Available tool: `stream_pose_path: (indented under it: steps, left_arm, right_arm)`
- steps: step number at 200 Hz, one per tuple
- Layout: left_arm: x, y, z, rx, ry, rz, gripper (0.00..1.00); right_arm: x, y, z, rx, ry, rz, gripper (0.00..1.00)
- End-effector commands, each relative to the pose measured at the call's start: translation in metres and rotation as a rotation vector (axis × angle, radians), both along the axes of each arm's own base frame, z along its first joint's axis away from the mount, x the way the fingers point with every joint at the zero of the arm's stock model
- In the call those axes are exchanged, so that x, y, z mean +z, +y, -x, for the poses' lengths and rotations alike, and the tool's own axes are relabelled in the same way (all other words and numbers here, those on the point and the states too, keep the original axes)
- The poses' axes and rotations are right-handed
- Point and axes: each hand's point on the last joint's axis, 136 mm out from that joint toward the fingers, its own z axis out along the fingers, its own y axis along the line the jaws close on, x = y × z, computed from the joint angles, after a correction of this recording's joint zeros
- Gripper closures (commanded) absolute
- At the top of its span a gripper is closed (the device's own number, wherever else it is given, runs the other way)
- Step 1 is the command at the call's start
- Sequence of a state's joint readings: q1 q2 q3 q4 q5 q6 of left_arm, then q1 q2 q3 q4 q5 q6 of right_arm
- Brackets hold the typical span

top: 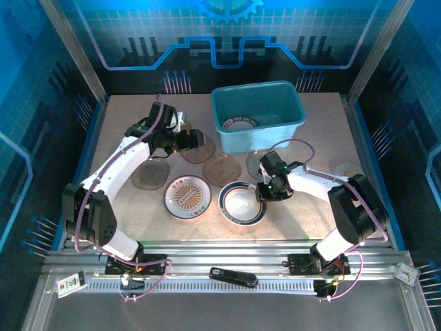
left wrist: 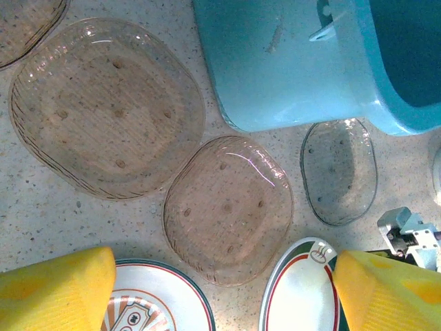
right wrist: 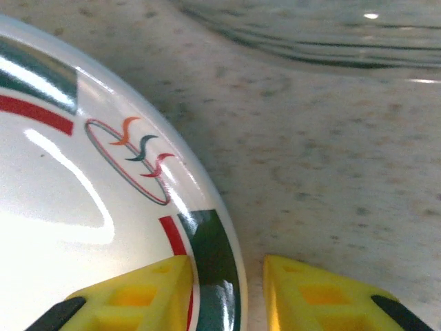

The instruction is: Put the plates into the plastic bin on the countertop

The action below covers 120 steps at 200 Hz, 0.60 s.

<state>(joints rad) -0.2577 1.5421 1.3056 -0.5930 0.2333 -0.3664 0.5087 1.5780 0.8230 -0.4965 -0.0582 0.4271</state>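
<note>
Step in hand: grasping round white green-rimmed plate (top: pixel 240 204), flat on beige speckled countertop (top: pixel 303 221), at 6 o'clock of teal plastic bin (top: pixel 256 138). R gripper (top: pixel 266 190) sits astride its 2 o'clock rim, jaws narrow, seemingly not pinched yet. L gripper (left wrist: pixel 222 293) is spread wide, empty. Next, prob.: pinch firmly, lift, carry twd 12.

Black handheld device, remote-like (top: pixel 233 276), lies on the slotted aluminium rail (top: pixel 207 256) at the near edge. Small white tag (top: pixel 71 283) at the rail's left end, second white tag (top: pixel 407 274) at its right. Blue circuit-patterned panels (top: pixel 41 83) behind and on both sides.
</note>
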Motion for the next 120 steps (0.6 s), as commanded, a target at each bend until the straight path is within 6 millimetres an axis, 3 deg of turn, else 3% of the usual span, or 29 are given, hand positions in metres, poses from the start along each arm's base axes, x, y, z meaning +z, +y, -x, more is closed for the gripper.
stream_pose_path:
  steps: [1,83,120]
  left_arm:
    - [0.004,-0.002,-0.004,-0.007,-0.003,0.019,0.16]
    - [-0.002,-0.002,-0.004,-0.008,0.009,0.019,0.16]
    - [-0.001,-0.002,-0.004,-0.005,0.008,0.017,0.17]
  right_arm:
    - [-0.001,0.022,0.009,0.044,0.029,-0.049,0.64]
    - [-0.002,0.021,0.012,0.042,0.037,-0.05,0.57]
    - [0.009,0.025,0.009,0.056,0.001,-0.063,0.57]
